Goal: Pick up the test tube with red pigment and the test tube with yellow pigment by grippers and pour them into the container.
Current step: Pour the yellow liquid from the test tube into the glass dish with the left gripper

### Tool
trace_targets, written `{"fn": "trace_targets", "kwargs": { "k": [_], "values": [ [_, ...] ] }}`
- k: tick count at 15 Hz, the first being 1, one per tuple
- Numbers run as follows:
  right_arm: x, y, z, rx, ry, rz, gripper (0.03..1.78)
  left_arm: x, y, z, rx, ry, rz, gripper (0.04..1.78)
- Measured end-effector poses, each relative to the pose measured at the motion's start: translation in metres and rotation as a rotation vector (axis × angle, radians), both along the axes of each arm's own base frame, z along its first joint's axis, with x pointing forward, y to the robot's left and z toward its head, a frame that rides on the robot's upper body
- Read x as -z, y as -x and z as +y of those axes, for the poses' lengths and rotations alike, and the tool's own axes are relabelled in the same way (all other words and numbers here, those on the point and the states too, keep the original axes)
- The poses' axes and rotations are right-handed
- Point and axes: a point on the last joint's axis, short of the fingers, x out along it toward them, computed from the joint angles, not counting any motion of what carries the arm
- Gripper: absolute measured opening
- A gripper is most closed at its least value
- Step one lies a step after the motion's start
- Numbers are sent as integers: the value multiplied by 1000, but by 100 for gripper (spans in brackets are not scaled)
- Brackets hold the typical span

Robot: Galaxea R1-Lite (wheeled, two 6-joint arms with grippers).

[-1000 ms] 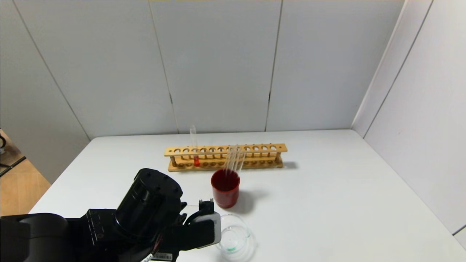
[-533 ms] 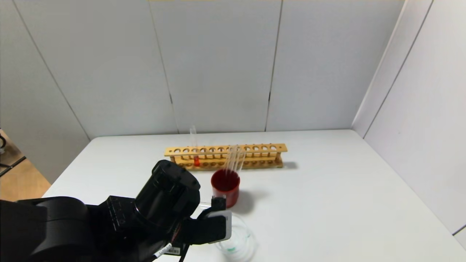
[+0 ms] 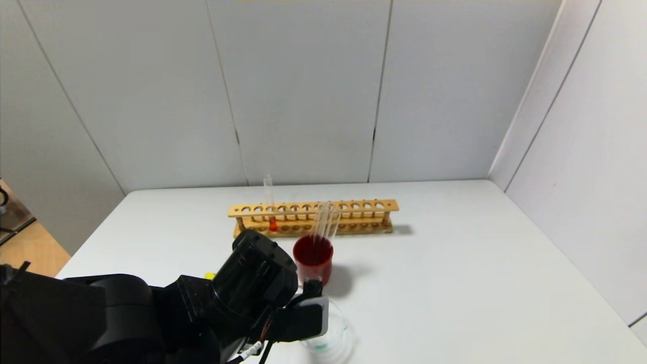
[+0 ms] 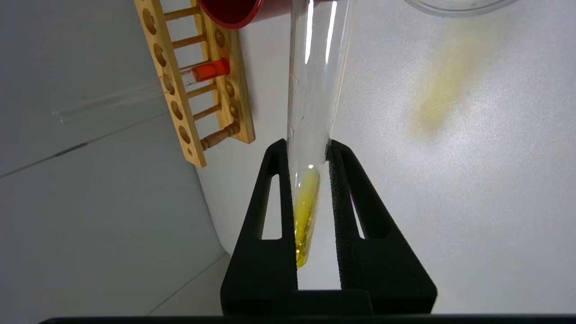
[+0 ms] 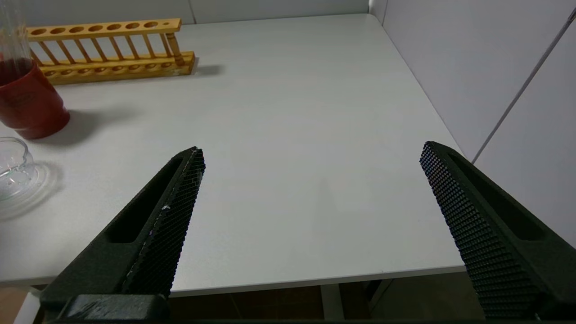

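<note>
The left gripper [image 4: 310, 155] has its jaws clenched on the test tube with yellow pigment [image 4: 310, 130], near its round bottom, where the yellow liquid sits between the pads. Over the last second this arm has pushed forward and to the right, so the wrist now covers more of the container [image 3: 331, 336], whose rim shows off to the right of the tube in the left wrist view. The tube is held at a slant, its open end reaching past the jaws toward the dark red cup [image 3: 313, 263]; I cannot tell whether the mouth is over the container yet. No liquid has run down the tube, so the pour seems about to start, not done.

Farther from the jaws, the test tube with red pigment [image 3: 271, 207] stands upright in the wooden rack [image 3: 313, 217], untouched, and colourless tubes [image 3: 326, 222] lean in the red cup. That half of the task is still to come.

The right gripper [image 5: 310, 189] hangs with jaws released above the near right edge of the surface [image 5: 292, 135], well apart from everything.
</note>
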Motion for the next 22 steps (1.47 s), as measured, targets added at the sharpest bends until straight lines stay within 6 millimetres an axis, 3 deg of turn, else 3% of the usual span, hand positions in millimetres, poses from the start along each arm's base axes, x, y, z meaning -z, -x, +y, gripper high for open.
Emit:
{"fn": "trace_targets", "kwargs": {
  "k": [14, 22],
  "values": [
    [0, 0, 0, 0, 0, 0, 175, 15, -1, -16, 23, -77, 7, 29],
    [0, 0, 0, 0, 0, 0, 175, 19, -1, -16, 13, -104, 0, 29]
  ]
}}
